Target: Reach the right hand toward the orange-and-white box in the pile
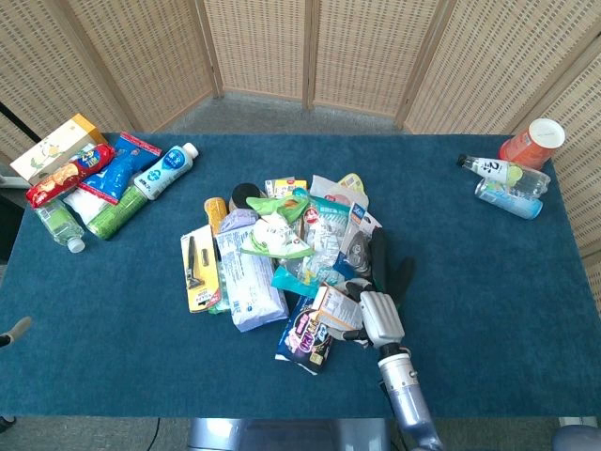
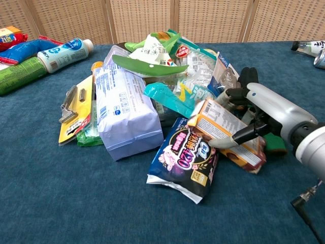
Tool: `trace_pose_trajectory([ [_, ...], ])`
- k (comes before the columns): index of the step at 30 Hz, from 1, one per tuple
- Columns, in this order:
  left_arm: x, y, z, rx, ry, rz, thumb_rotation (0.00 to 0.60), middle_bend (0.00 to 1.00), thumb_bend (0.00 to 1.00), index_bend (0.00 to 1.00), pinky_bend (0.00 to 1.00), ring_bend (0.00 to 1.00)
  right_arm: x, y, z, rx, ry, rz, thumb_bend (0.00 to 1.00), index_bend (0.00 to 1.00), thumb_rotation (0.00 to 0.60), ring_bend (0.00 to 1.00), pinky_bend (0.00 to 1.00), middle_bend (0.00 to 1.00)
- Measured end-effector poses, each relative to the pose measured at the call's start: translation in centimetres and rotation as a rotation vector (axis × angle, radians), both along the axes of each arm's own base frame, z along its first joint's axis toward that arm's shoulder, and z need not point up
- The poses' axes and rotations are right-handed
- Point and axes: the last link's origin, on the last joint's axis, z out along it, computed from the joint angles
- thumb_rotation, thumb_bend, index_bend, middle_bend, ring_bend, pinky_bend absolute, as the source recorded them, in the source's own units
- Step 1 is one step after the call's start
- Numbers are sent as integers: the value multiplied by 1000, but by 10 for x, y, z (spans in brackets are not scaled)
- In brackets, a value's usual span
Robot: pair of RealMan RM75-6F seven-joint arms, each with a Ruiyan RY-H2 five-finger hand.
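You are bringing the right hand (image 2: 254,114) in against the orange-and-white box (image 2: 226,133), which is lying tilted at the near right edge of the pile, propped on the dark purple packet (image 2: 185,158) and partly overhanging the blue surface (image 2: 76,203).

Risks, as judged from here:
- The box is resting on a slick packet and not on the surface. Any further push from the right is likely to slide it leftward or tip it off the packet.
- The clear wrapped packs (image 2: 200,71) and the teal piece (image 2: 167,94) are leaning just above and behind the box (loose, nothing pinning them). Disturbing the box may be enough to bring them down onto the hand.
- A dark glove-like item (image 1: 390,268) is lying just behind the hand; the upper fingers could snag it.

Position of the box relative to the fingers: one finger (image 2: 228,141) is lying across the front face of the box, touching it, while the others are reaching over its far top edge. The hand is therefore straddling the right end of the box. I cannot tell whether this is a firm clasp or mere contact. Only a fingertip of the left hand is appearing, at the left edge of the head view.
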Motion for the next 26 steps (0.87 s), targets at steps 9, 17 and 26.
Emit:
trace_pose_trajectory([
  [9,1,0,-1,-5,-7,-5,600,0,0,69,0,0,4,-1,25,-107,-6,30,0,698,600,510,660,810],
  [17,3,-1,0,-3,-11,-10,600,0,0,70,0,0,25,-7,68,-200,0,96,0,692,600,512,659,810],
  [26,4,-1,-3,-14,-11,-13,600,0,0,69,0,0,67,-22,119,-318,13,197,0,687,600,512,659,810],
])
